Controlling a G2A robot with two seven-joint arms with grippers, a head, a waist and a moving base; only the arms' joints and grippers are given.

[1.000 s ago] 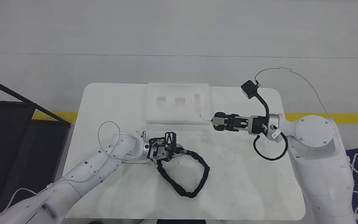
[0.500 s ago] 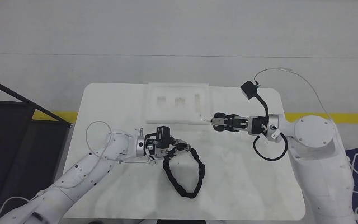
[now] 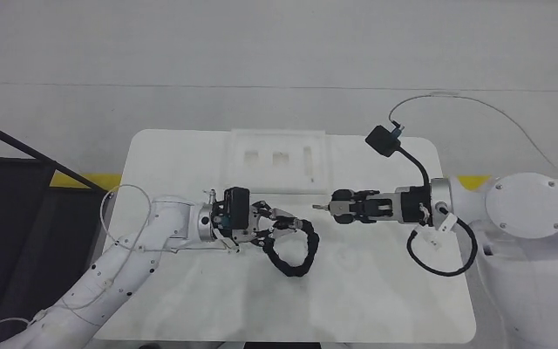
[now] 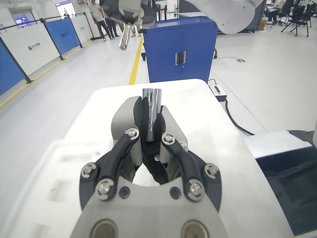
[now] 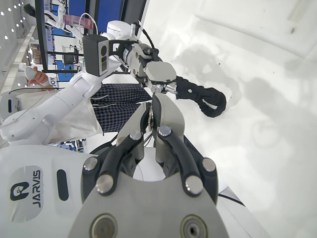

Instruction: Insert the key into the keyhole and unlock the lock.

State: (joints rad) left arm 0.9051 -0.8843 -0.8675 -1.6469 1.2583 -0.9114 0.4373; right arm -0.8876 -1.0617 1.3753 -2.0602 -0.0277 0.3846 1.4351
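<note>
Gripping the lock, the left end effector holds it over the desk; the right end effector pinches the key nearby.

Well above the white desk, the left gripper clasps one end of the black lock, whose loop curls just beside it. The right gripper pinches a key, tip pointed toward the left gripper, near but apart. A white tray sits at the far edge.
</note>
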